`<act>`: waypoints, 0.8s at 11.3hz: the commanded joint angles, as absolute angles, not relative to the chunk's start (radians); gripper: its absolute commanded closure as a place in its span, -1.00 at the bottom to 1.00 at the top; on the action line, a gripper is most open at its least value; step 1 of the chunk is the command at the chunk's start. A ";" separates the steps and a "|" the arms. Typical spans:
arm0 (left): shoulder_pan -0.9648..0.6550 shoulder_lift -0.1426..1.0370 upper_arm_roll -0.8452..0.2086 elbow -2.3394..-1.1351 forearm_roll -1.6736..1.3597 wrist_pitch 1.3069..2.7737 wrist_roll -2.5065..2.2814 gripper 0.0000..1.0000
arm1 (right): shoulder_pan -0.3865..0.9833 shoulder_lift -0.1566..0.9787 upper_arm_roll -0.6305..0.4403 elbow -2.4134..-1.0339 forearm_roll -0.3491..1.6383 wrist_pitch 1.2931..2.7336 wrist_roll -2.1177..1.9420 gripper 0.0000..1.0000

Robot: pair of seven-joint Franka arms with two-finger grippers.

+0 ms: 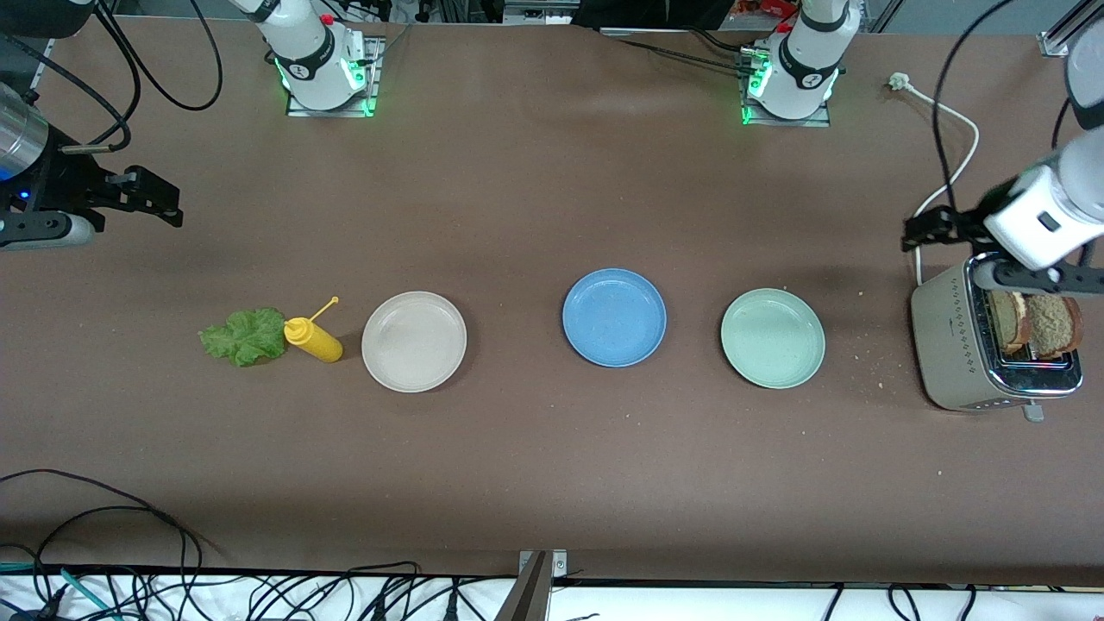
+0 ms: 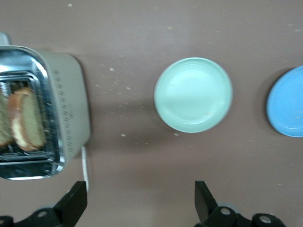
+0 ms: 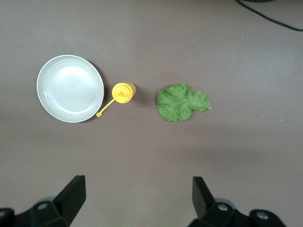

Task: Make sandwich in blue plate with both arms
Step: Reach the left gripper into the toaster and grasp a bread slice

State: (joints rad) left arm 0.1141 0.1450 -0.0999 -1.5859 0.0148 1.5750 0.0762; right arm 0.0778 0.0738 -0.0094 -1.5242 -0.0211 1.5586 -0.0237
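The blue plate (image 1: 614, 316) (image 2: 286, 101) lies bare at mid-table. The sandwich is not made yet. Two brown bread slices (image 1: 1035, 323) (image 2: 28, 118) stand in the slots of a toaster (image 1: 949, 345) (image 2: 71, 109) at the left arm's end. A green lettuce leaf (image 1: 244, 336) (image 3: 181, 101) lies flat at the right arm's end. My left gripper (image 1: 927, 231) (image 2: 140, 191) hangs open and holds nothing, over the table beside the toaster. My right gripper (image 1: 164, 200) (image 3: 138, 184) is open and holds nothing, over bare table near the leaf.
A beige plate (image 1: 414, 341) (image 3: 70, 88) and a yellow squeeze bottle (image 1: 313, 339) (image 3: 124, 91) sit beside the leaf. A pale green plate (image 1: 773, 337) (image 2: 193, 94) lies between the blue plate and the toaster. The toaster's white cord (image 1: 957, 155) trails toward the left arm's base. Cables hang along the front edge.
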 commanded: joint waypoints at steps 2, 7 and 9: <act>0.283 0.317 -0.104 -1.505 0.118 1.727 0.314 -1.00 | 0.077 0.083 -0.008 -1.502 -0.034 1.545 -0.031 -1.00; 0.359 0.391 -0.106 -1.534 0.216 1.759 0.333 -0.92 | 0.074 0.083 -0.008 -1.502 -0.034 1.545 -0.031 -1.00; 0.360 0.410 -0.107 -1.551 0.215 1.759 0.333 -0.66 | 0.074 0.083 -0.008 -1.502 -0.034 1.545 -0.031 -1.00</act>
